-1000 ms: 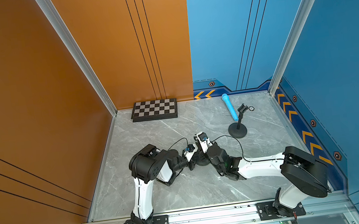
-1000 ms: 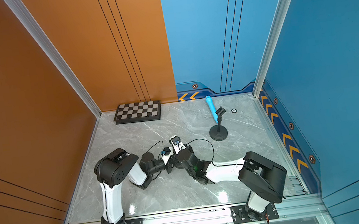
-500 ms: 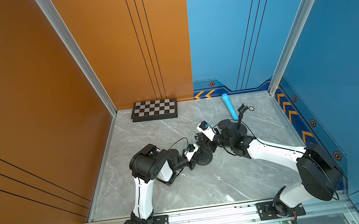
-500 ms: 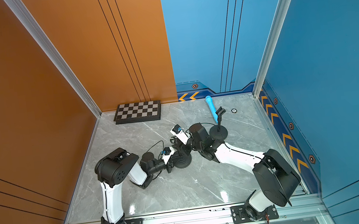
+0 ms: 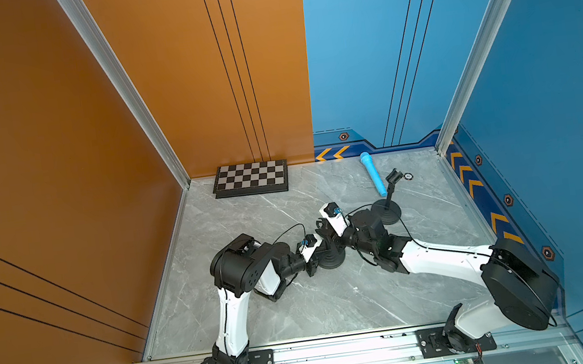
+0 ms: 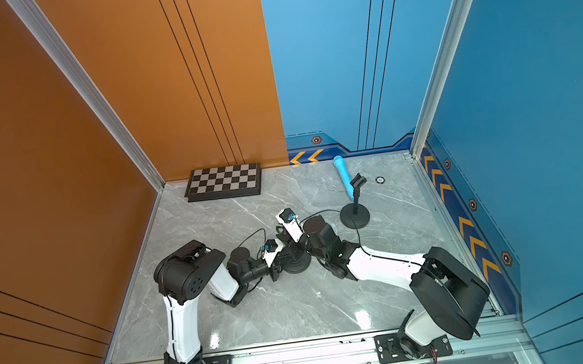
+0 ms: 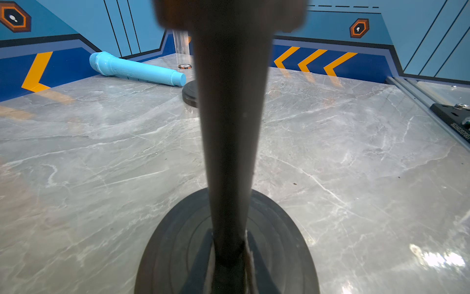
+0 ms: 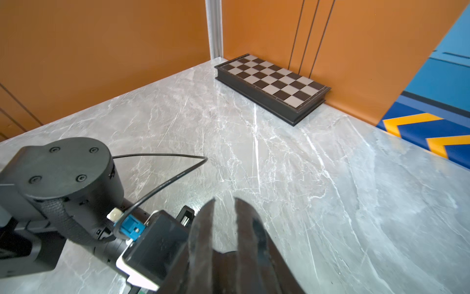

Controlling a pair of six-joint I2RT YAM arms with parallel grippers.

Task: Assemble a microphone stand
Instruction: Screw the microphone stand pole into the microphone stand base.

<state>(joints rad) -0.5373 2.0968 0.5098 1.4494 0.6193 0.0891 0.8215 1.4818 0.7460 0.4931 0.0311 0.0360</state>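
Both top views sit high overhead fr front, sharing whole table (image 5: pixel 298 304); L wrist cam close on stand pole (image 7: pixel 230 127), R wrist faces chessboard (image 8: pixel 272 81).

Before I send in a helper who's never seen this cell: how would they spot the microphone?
Look at the blue back wall, then down to the grey marble table at its foot. The microphone lies flat there, just behind the black clip stand; it alone is light blue.
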